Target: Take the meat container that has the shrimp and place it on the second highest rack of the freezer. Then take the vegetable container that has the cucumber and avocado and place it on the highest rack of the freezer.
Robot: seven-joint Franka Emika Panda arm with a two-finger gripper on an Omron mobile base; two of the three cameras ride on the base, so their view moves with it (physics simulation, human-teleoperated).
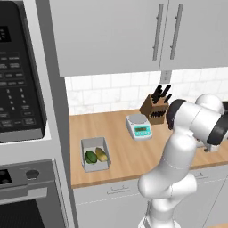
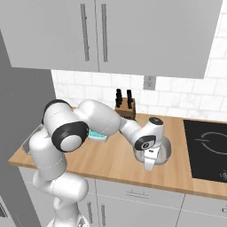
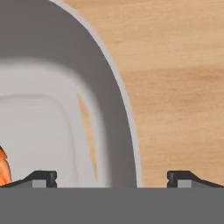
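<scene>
Right now I have the arm reached out over the wooden counter (image 2: 106,164), with the hand pointing down at the meat container (image 2: 165,153), which sits on the counter between the knife block (image 2: 125,107) and the black cooktop (image 2: 208,148). From the right base view the hand covers much of the tray, so I see just its pale-grey rim poking out around the wrist. In the hand view the gripper (image 3: 111,179) is spread wide: one dark fingertip (image 3: 41,178) sits over the inside of the meat container (image 3: 57,109) and the other over bare wood, so the tray's curved wall lies between them. Nothing is gripped; the jaws stand fully apart, straddling the rim. I cannot tell whether either tip touches the tray. At the left edge of that view a sliver of orange, the shrimp (image 3: 2,168), shows inside the tray.

Over in the left base view, the vegetable container (image 1: 95,153) sits well apart from the arm, near the counter's left end, with one green piece and one yellowish piece in it. A small kitchen scale (image 1: 139,126) with a teal display stands between that tub and the knife block (image 1: 154,108). Grey upper cabinets (image 1: 133,31) hang above the white tiled wall, and an oven stack (image 1: 22,111) borders the counter on the left.
</scene>
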